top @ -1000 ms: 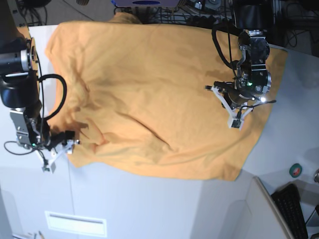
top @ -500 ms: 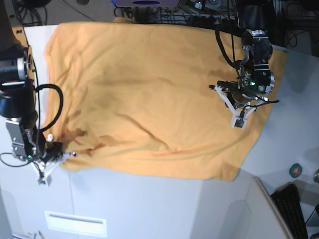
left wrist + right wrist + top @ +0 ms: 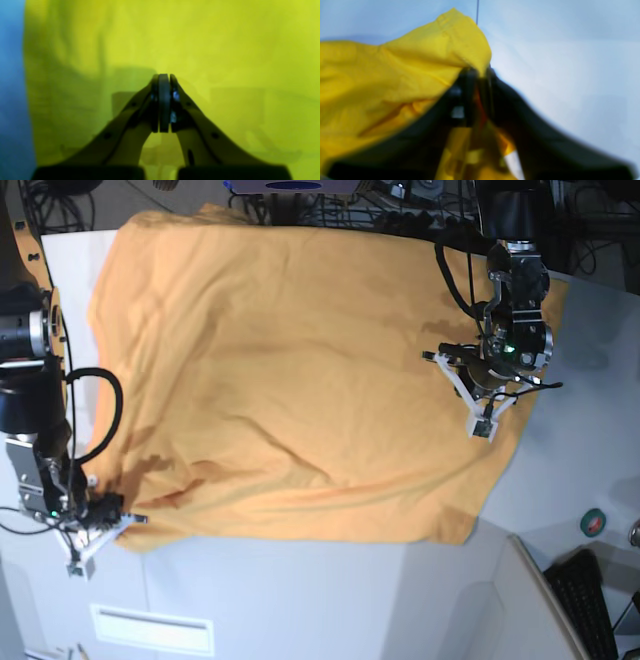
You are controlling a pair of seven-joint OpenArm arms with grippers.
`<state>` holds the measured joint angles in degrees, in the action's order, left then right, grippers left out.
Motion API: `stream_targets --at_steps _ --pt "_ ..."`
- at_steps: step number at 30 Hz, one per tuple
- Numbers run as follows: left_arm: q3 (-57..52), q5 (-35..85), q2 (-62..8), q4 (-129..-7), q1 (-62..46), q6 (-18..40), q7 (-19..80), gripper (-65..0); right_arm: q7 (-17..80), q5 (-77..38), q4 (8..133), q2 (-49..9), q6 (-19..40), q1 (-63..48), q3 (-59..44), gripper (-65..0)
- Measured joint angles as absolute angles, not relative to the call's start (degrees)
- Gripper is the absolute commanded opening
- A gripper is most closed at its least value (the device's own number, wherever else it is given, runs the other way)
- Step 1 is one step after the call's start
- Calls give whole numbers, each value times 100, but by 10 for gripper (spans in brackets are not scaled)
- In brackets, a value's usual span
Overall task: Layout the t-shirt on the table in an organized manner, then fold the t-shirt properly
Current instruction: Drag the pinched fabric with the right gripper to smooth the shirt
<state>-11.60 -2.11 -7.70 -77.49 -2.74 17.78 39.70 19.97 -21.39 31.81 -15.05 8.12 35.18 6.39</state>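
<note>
The orange-yellow t-shirt (image 3: 290, 370) lies spread across most of the white table (image 3: 300, 600), plain side up and lightly wrinkled. At the near left corner of the shirt, my right gripper (image 3: 78, 560) is shut on a fold of the cloth. In the right wrist view the t-shirt (image 3: 395, 75) runs between the fingertips of the right gripper (image 3: 480, 72) and drapes over one finger. My left gripper (image 3: 483, 425) hovers over the shirt's right side, shut. Seen from the left wrist, the left gripper (image 3: 164, 77) has its pads pressed together with nothing between them, above the t-shirt (image 3: 200, 37).
A black keyboard (image 3: 588, 595) and a green tape roll (image 3: 593, 522) sit at the lower right, off the shirt. Cables and equipment (image 3: 330, 205) crowd the far edge. A thin dark seam (image 3: 142, 580) runs down the bare table in front.
My right gripper closed on the shirt's near left corner and dragged it toward the front left, drawing that side flatter. The left gripper stayed shut and barely moved.
</note>
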Motion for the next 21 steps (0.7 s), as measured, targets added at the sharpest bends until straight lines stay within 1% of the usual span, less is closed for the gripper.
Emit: stream_targets --at_steps 1,2,5,9,12,15,16,17,18,20,21 --pt "-1160 -211 -792 -7749 -276 1778 3970 -650 1883 -2143 3181 -1522 681 3520 639 -360" --pt "-1157 -207 -816 -7749 -276 1780 3970 -650 1752 -2141 3181 -1542 563 3520 639 -329" --pt "-1164 -207 -832 -7749 -276 1776 3970 -650 1441 -2143 3181 -1619 493 3514 639 -323" --pt "-1160 -169 -854 -7749 -276 1776 3970 -650 1409 -2145 3181 -1601 493 3524 639 -321" --pt "-1160 -167 -875 -7752 -279 1778 3970 -650 1433 -2145 3181 -1601 493 3527 639 -321" --pt "-1203 -158 -858 -7795 -294 1785 3966 -650 1765 -2145 3181 -1601 486 3531 639 -330" --pt "-1315 -141 -819 -7795 -301 1785 3968 -650 1929 -2145 3181 -1597 486 3520 639 -359" --pt "-1441 -143 -797 -7795 -307 1785 3970 -650 2005 -2145 3181 -1597 484 3498 639 -410" --pt "-1544 -156 -801 -7793 -318 1782 3975 -650 2010 -2154 3190 -1599 484 3450 639 -480" --pt "-1710 -169 -843 -7793 -314 1778 3986 -650 2086 -2126 3190 -1601 491 3361 639 -650" --pt "-1750 -169 -860 -7793 -301 1776 3988 -650 2108 -2126 3190 -1601 491 3328 639 -650"
